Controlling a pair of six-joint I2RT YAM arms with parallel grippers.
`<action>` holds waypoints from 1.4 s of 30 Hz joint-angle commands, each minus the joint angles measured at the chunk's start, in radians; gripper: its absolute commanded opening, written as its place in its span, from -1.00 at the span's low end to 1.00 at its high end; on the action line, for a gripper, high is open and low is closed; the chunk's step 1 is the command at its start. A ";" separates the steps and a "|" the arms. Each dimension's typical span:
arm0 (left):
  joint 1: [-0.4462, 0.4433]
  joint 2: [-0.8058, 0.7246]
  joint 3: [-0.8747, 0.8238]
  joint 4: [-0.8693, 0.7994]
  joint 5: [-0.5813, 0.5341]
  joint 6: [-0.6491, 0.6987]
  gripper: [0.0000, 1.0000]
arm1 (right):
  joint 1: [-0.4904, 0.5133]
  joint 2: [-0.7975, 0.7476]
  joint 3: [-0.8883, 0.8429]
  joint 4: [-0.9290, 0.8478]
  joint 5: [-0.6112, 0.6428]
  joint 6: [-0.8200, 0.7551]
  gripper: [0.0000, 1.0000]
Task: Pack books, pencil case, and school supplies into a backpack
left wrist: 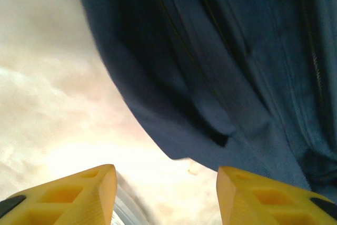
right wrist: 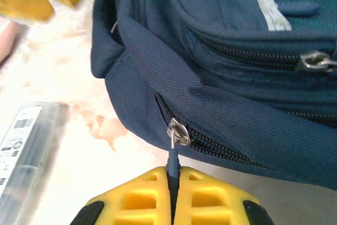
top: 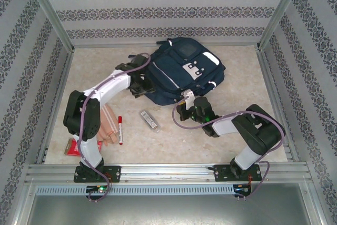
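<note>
The navy backpack (top: 181, 75) lies at the back centre of the table, its main zipper mostly shut. My right gripper (right wrist: 172, 183) is shut on the blue zipper pull (right wrist: 172, 163) at the backpack's (right wrist: 237, 67) near corner. My left gripper (left wrist: 166, 193) is open against the backpack's (left wrist: 221, 67) left side, with nothing between its yellow fingers (left wrist: 79, 196). The clear pencil case (top: 149, 120) lies on the table in front of the bag, also at the left of the right wrist view (right wrist: 23, 146). Further left lie the red-capped marker (top: 120, 129), the peach pouch and the red packet (top: 72, 146). The books are out of view.
The beige marbled table (top: 237, 77) is fenced by metal rails and patterned walls. Bare tabletop lies right of the backpack and between the two arm bases. My left arm (top: 100, 96) reaches over the supplies on the left side.
</note>
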 commanded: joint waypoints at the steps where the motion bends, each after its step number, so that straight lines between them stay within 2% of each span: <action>1: -0.037 0.015 0.009 -0.038 -0.113 -0.177 0.09 | 0.014 -0.042 0.026 0.014 -0.075 -0.030 -1.00; 6: -0.063 -0.005 -0.011 0.042 -0.167 -0.330 0.11 | 0.038 -0.048 0.030 0.000 -0.088 -0.043 -1.00; 12: -0.122 -0.039 -0.023 0.057 -0.223 -0.448 0.11 | 0.085 -0.025 0.044 0.003 -0.078 -0.069 -1.00; 16: -0.150 -0.017 -0.011 0.086 -0.226 -0.485 0.11 | 0.098 -0.008 0.053 0.013 -0.077 -0.065 -1.00; 20: -0.158 0.038 -0.037 0.141 -0.179 -0.519 0.09 | 0.099 -0.006 0.052 0.016 -0.059 -0.061 -1.00; 23: -0.166 0.080 -0.017 0.110 -0.215 -0.453 -0.12 | 0.099 -0.004 0.047 0.001 -0.032 -0.070 -1.00; 24: -0.165 0.095 0.000 0.090 -0.227 -0.428 -0.28 | 0.099 0.001 0.040 -0.001 -0.013 -0.079 -1.00; 26: -0.161 0.100 0.005 0.096 -0.229 -0.379 -0.81 | 0.098 0.017 0.019 0.009 0.039 -0.094 -1.00; 27: -0.159 0.095 0.005 0.093 -0.232 -0.363 -0.95 | 0.092 0.024 0.007 0.015 0.065 -0.099 -1.00; 28: -0.157 0.089 0.008 0.089 -0.236 -0.343 -1.00 | 0.085 0.028 -0.005 0.021 0.081 -0.096 -1.00; 34: -0.126 0.026 0.031 0.049 -0.236 -0.218 -1.00 | 0.037 0.035 -0.048 0.031 0.143 -0.077 -1.00; 38: -0.111 0.012 0.037 0.047 -0.209 -0.182 -1.00 | 0.013 0.043 -0.056 0.033 0.171 -0.060 -1.00; 40: -0.090 -0.010 0.050 0.053 -0.157 -0.080 -1.00 | -0.029 0.055 -0.064 0.039 0.209 -0.018 -1.00; 42: -0.085 -0.012 0.058 0.040 -0.147 -0.032 -1.00 | -0.060 0.075 -0.055 0.032 0.249 0.002 -1.00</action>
